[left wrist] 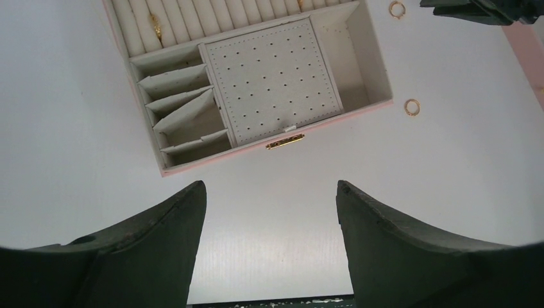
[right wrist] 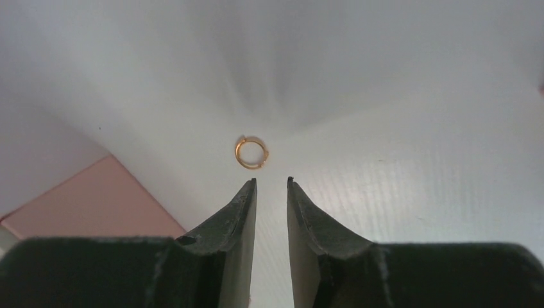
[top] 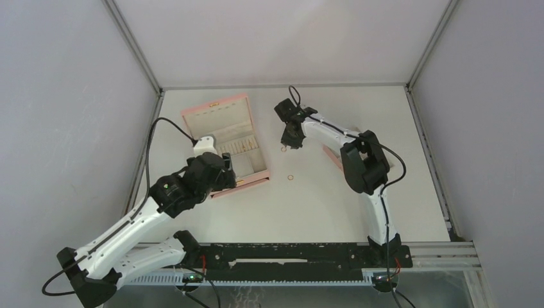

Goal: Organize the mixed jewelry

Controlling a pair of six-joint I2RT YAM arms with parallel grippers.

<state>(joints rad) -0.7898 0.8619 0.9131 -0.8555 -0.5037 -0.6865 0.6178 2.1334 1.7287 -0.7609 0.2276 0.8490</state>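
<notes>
Two small orange-copper rings lie loose on the white table. One ring (top: 283,150) (right wrist: 252,153) (left wrist: 397,9) sits just ahead of my right gripper's (right wrist: 271,181) tips. That gripper (top: 290,138) is open by a narrow gap, nothing between its fingers. The other ring (top: 291,176) (left wrist: 412,107) lies nearer, right of the pink box (top: 218,138). My left gripper (left wrist: 271,192) is wide open and empty, hovering short of the box's front edge (left wrist: 285,142). A gold-coloured piece (left wrist: 156,24) sits among the box's ring rolls.
The box stands open with its lid back, showing slanted pockets (left wrist: 183,109) and a perforated pad (left wrist: 276,77). A pink flat piece (top: 331,154) (left wrist: 529,51) lies under the right arm. Grey walls enclose the table on three sides.
</notes>
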